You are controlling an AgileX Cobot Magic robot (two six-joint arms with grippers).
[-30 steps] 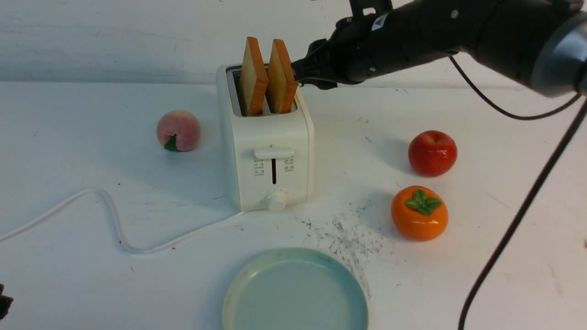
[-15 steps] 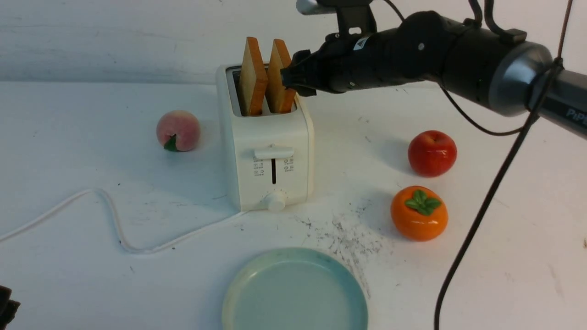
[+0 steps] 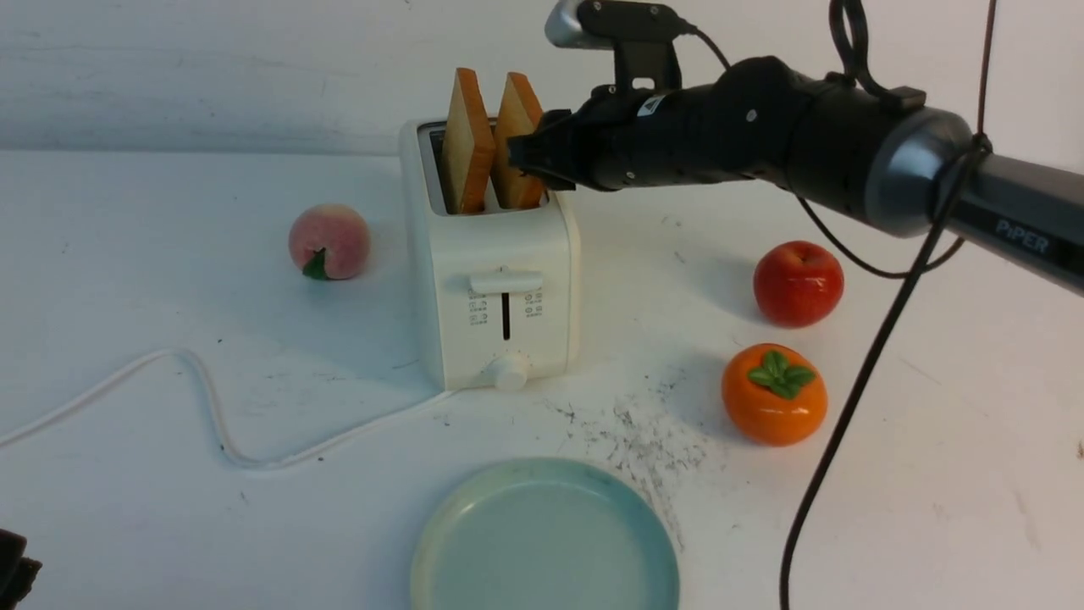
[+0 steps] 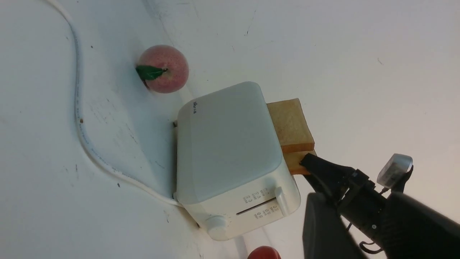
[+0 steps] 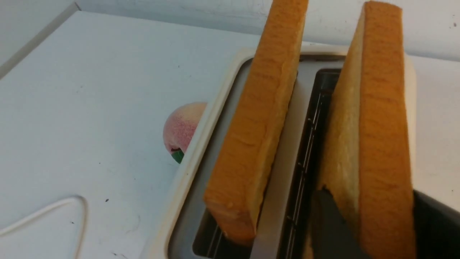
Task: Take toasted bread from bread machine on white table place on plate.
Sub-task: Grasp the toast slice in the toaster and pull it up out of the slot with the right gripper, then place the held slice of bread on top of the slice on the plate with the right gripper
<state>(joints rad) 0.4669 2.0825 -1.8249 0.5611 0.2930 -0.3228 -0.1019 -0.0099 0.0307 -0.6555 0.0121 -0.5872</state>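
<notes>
The bread machine (image 3: 491, 280) stands mid-table on the white table (image 3: 169, 508), with two slices of toasted bread upright in its slots. My right gripper (image 3: 525, 157) reaches in from the right and is part open around the right slice (image 3: 518, 106). In the right wrist view its dark fingers (image 5: 330, 223) stand on either side of that slice (image 5: 381, 126). The left slice (image 5: 262, 118) stands free. The empty plate (image 3: 542, 551) lies at the front edge. Of my left gripper only a blurred dark finger (image 4: 323, 230) shows, low at the front left.
A peach (image 3: 329, 241) lies left of the toaster. A red apple (image 3: 798, 282) and an orange persimmon (image 3: 774, 393) lie to its right. The white cord (image 3: 212, 415) snakes off to the left. The right arm's black cable (image 3: 847, 424) hangs over the right side.
My right gripper moved left and down onto the right slice, and its jaws stayed part open. The left arm has stayed put.
</notes>
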